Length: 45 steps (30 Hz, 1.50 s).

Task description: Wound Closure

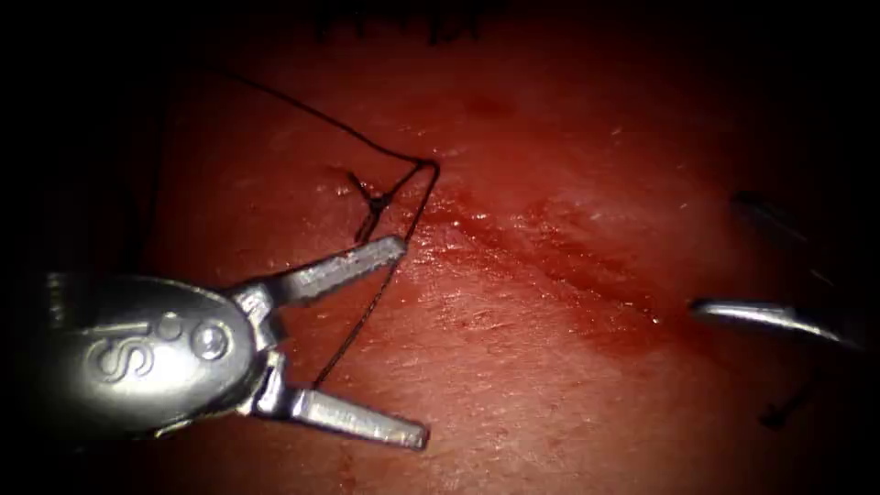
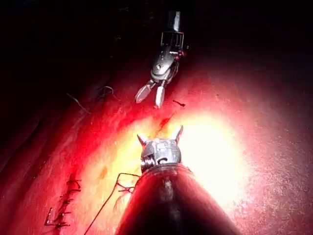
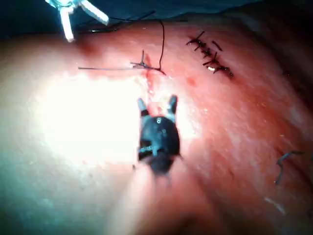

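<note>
Thread (image 1: 380, 284) dark, thin, knotted at cut (image 1: 550, 266); both tools' jaws spread, empty.

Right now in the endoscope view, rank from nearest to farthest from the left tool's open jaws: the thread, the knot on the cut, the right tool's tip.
From the left tool, jaws open and empty:
1. thread: runs between its jaws, untouched.
2. knot: just above the upper jaw, at the cut's left end.
3. right tool: far right, beyond the cut.
</note>
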Each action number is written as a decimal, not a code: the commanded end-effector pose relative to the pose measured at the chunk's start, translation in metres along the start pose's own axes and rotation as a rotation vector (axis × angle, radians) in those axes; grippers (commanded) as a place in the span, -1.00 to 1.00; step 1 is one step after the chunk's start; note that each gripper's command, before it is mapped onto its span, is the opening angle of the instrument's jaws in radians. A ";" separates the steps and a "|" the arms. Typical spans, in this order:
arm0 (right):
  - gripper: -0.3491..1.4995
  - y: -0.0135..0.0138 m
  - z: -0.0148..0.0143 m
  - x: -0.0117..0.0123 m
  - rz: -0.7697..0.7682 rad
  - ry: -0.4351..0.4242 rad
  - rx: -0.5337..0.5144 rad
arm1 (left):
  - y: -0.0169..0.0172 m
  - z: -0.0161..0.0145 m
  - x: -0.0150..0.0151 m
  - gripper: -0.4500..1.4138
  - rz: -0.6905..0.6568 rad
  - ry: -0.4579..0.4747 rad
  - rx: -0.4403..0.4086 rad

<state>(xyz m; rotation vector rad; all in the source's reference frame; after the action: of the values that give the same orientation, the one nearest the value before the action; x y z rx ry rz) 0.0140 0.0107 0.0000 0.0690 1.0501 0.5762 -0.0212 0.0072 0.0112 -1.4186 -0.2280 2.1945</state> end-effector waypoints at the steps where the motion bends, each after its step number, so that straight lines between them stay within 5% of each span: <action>1: 0.24 -0.0011 0.0025 0.0012 -0.028 0.011 0.046 | -0.0007 0.0000 -0.0004 0.06 -0.002 -0.015 0.029; 6: 0.24 -0.0019 0.0049 0.0036 -0.060 -0.007 0.095 | -0.0045 -0.0055 -0.0042 0.15 0.031 -0.195 0.151; 14: 0.22 -0.0024 0.0055 0.0039 -0.066 -0.008 0.102 | -0.0069 -0.0130 -0.0101 0.19 0.014 -0.398 0.292; 20: 0.18 -0.0024 0.0055 0.0038 -0.073 -0.009 0.107 | -0.0075 -0.0121 -0.0119 0.17 -0.058 -0.409 0.304; 24: 0.16 -0.0025 0.0055 0.0037 -0.074 -0.014 0.110 | -0.0066 -0.0107 -0.0146 -0.19 -0.141 -0.410 0.277; 35: 0.13 -0.0026 0.0055 0.0037 -0.075 -0.020 0.111 | -0.0079 -0.0082 -0.0187 0.19 -0.219 -0.429 0.263; 38: 0.11 -0.0026 0.0055 0.0037 -0.080 -0.022 0.112 | -0.0078 -0.0081 -0.0194 0.08 -0.229 -0.449 0.267; 40: 0.11 -0.0027 0.0055 0.0037 -0.080 -0.022 0.112 | -0.0074 -0.0080 -0.0200 -0.41 -0.237 -0.464 0.242; 41: 0.11 -0.0027 0.0056 0.0038 -0.080 -0.022 0.112 | -0.0073 -0.0080 -0.0201 -0.87 -0.239 -0.467 0.221; 42: 0.11 -0.0028 0.0056 0.0038 -0.080 -0.022 0.112 | -0.0072 -0.0080 -0.0202 -1.00 -0.239 -0.466 0.218; 45: 0.11 -0.0028 0.0056 0.0038 -0.080 -0.022 0.112 | -0.0072 -0.0082 -0.0199 -1.00 -0.241 -0.467 0.215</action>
<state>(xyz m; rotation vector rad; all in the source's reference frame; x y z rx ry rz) 0.0207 0.0116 -0.0017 0.1292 1.0578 0.4432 -0.0047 0.0025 0.0257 -0.7093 -0.2967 2.2368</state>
